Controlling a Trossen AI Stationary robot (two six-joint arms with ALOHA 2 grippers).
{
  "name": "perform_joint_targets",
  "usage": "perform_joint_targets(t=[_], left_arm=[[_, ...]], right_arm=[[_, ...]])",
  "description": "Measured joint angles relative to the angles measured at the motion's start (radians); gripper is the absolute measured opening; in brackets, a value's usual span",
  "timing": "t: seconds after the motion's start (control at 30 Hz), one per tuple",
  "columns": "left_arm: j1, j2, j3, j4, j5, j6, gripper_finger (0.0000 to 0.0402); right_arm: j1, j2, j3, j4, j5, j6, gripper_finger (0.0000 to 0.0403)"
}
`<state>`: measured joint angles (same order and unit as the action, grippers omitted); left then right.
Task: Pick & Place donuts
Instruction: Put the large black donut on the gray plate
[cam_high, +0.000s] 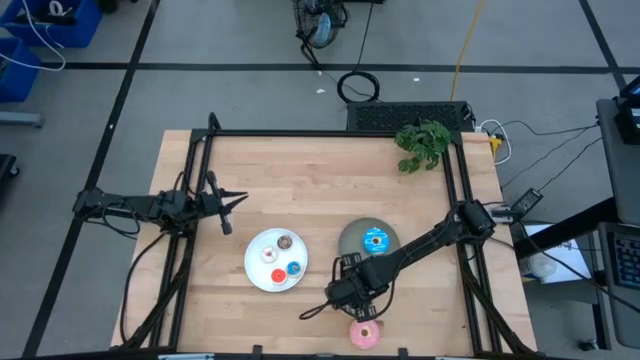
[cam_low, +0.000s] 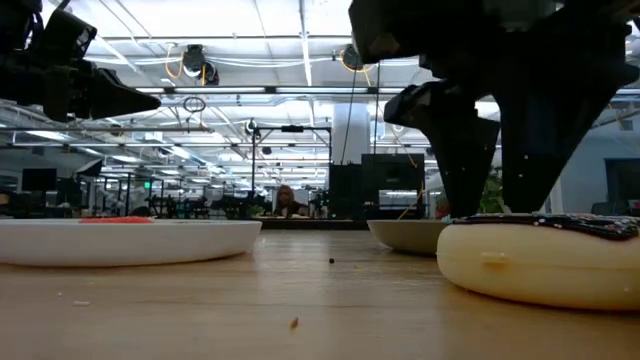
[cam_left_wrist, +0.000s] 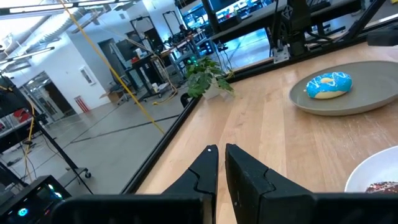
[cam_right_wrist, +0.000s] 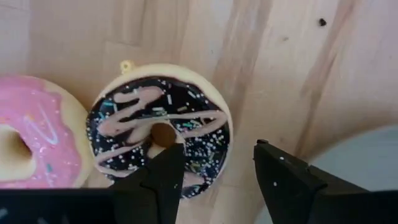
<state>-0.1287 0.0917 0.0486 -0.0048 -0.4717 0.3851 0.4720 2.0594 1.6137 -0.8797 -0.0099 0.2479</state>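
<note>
1. Desk (cam_high: 320, 170): light wood, black frame round it.
2. White plate (cam_high: 257, 275): desk ctr-left, abt 7 o'clock from desk ctr. Holds 4 small donuts: brown (cam_high: 286, 242) at 1 o'clock on plate, white (cam_high: 268, 254) near ctr, red (cam_high: 278, 275) at 6, blue (cam_high: 294, 268) at 4.
3. Grey plate (cam_high: 352, 240): just beside white plate, at its 2 o'clock. Holds blue sprinkled donut (cam_high: 375, 240), flat.
4. Choc sprinkled donut (cam_right_wrist: 159, 135): flat on desk at 6 o'clock of grey plate, just beside pink donut (cam_high: 365, 333), which sits near desk's front edge. In high view choc one is hidden under the arm.
5. R pincer (cam_right_wrist: 214, 171): over choc donut, jaws part open, one finger over the ring, the other past its rim; nothing gripped.
6. L pincer (cam_left_wrist: 221, 163): waits at 9 o'clock side of desk, jaws nearly closed, narrow gap, empty.
7. Potted plant (cam_high: 422, 145): 1 o'clock corner of desk.
</note>
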Motion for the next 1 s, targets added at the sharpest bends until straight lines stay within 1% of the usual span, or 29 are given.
perform_joint_targets(t=[0.2,0.53,0.67,0.73,0.8,0.87,1.0], left_arm=[[0.000,0.000,0.000,0.000,0.000,0.000,0.0037],[0.000,0.000,0.000,0.000,0.000,0.000,0.0037],[0.000,0.000,0.000,0.000,0.000,0.000,0.0037],[0.000,0.000,0.000,0.000,0.000,0.000,0.0037],[0.000,0.000,0.000,0.000,0.000,0.000,0.0037],[0.000,0.000,0.000,0.000,0.000,0.000,0.0037],[0.000,0.000,0.000,0.000,0.000,0.000,0.0037]], right_arm=[[0.002,-0.001,-0.035,0.089,-0.018,-0.009,0.0180],[0.001,-0.005,-0.147,0.189,-0.018,-0.024,0.0181],[0.001,-0.006,-0.155,0.205,-0.018,-0.018,0.0181],[0.001,-0.006,-0.153,0.211,-0.018,0.018,0.0176],[-0.003,-0.004,-0.147,0.210,-0.020,0.059,0.0161],[-0.010,-0.003,-0.141,0.206,-0.032,0.081,0.0138],[-0.024,-0.014,-0.133,0.190,-0.074,0.081,0.0073]])
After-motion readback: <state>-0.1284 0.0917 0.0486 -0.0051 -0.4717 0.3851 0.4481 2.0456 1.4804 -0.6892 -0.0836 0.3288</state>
